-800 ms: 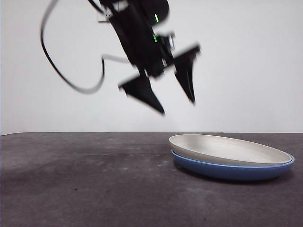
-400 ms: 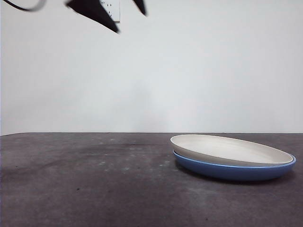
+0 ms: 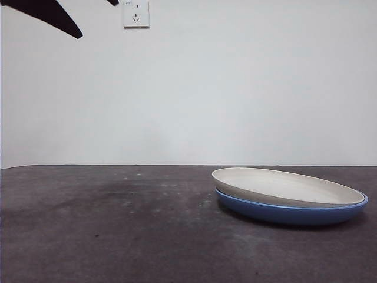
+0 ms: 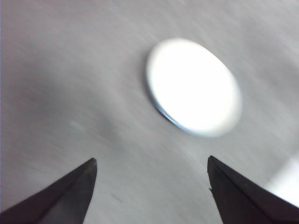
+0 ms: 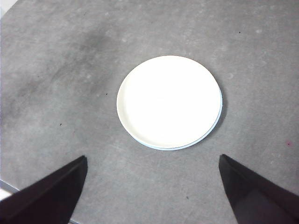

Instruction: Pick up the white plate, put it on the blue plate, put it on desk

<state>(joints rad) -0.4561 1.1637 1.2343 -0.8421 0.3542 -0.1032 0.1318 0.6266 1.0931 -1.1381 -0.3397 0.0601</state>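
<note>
The white plate [image 3: 283, 184] lies nested on top of the blue plate [image 3: 288, 213] on the desk [image 3: 118, 224], right of the middle. Only a thin blue rim shows under the white plate [image 5: 168, 100] from above. My left gripper [image 3: 97, 20] is high at the top left corner, far from the plates, open and empty. Its wrist view is blurred and shows the white plate [image 4: 194, 86] well beyond the left gripper [image 4: 152, 159]. High above the stack, my right gripper [image 5: 153, 157] is open and holds nothing.
A white wall outlet [image 3: 135, 13] sits on the wall behind the desk. The desk's dark mottled top stretches to the left of the plates. A desk edge shows at one corner of the right wrist view.
The left gripper has risen and swung away to the upper left, from above the middle of the desk to almost out of the front view. The stacked plates have not moved.
</note>
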